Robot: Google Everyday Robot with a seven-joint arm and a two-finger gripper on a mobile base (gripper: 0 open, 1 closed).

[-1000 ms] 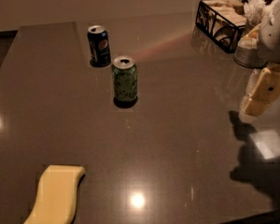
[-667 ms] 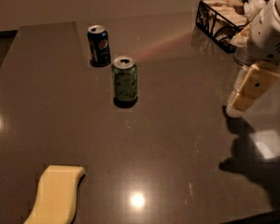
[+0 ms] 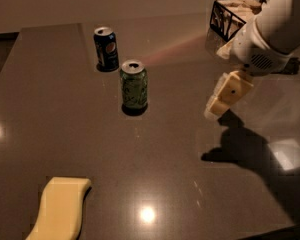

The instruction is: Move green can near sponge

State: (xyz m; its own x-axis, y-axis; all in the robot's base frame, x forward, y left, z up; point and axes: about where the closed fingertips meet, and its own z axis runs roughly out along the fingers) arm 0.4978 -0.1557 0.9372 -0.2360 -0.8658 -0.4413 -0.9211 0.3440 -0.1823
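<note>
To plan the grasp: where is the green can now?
The green can stands upright left of centre in the camera view, in front of the dark blue can. The gripper hangs to its right; the sponge lies bottom left.

The scene is dim and warm-toned. The dark, glossy worktop (image 3: 65, 134) mirrors lamps overhead: a round glare spot near the front edge, to the right of the sponge (image 3: 60, 209), a fainter one at the left edge, and a pale square patch at the right. A pinkish streak of reflected light runs from the green can (image 3: 134, 86) toward the far right. The end effector (image 3: 222, 96) hangs above the worktop, right of the can. It is well lit and casts a heavy black shadow toward the front right. The can has a small dark shadow at its base.
</note>
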